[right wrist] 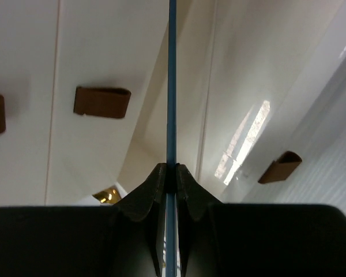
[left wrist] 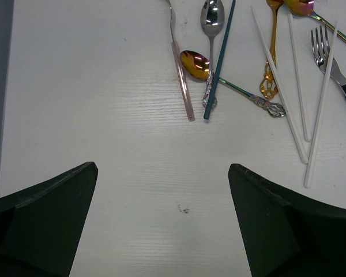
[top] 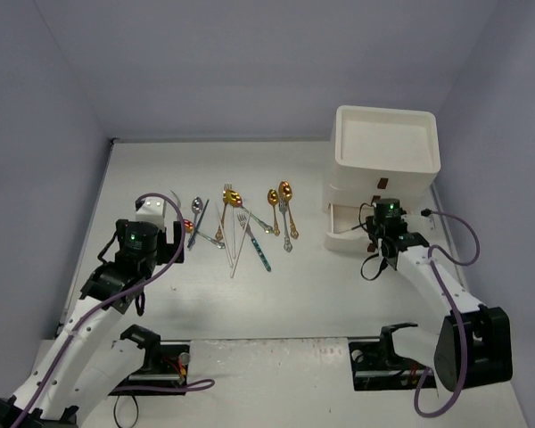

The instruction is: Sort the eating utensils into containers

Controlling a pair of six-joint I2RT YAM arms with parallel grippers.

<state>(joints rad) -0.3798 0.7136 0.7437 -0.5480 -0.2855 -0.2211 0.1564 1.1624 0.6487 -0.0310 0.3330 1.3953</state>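
Right pincer point(right wrist: 172, 168) clenched on a thin blue stick point(right wrist: 172, 81). The stick runs straight to 12 o'clock in the right wrist view, close before the cream cabinet point(top: 374, 178). A brown handle point(right wrist: 102, 102) sits at 10 o'clock of the grip. A glint of gold metal point(right wrist: 107, 196) shows at 8 o'clock, in a gap low in the cabinet front. Top view: cabinet at 2 o'clock, bottom drawer point(top: 339, 239) pulled out, right wrist at its 3 o'clock side. Loose utensils point(top: 241, 218) lie mid-surface point(top: 250, 303), at 9 o'clock of the cabinet. Left pincer point(left wrist: 162, 167) released, fingers spread wide over bare surface at 9 o'clock of the pile. Ahead of it at 12 to 2 o'clock are a silver spoon point(left wrist: 211, 17), a gold spoon point(left wrist: 195, 63), a second blue stick point(left wrist: 219, 63), white sticks point(left wrist: 279, 86) and a fork point(left wrist: 320, 49).
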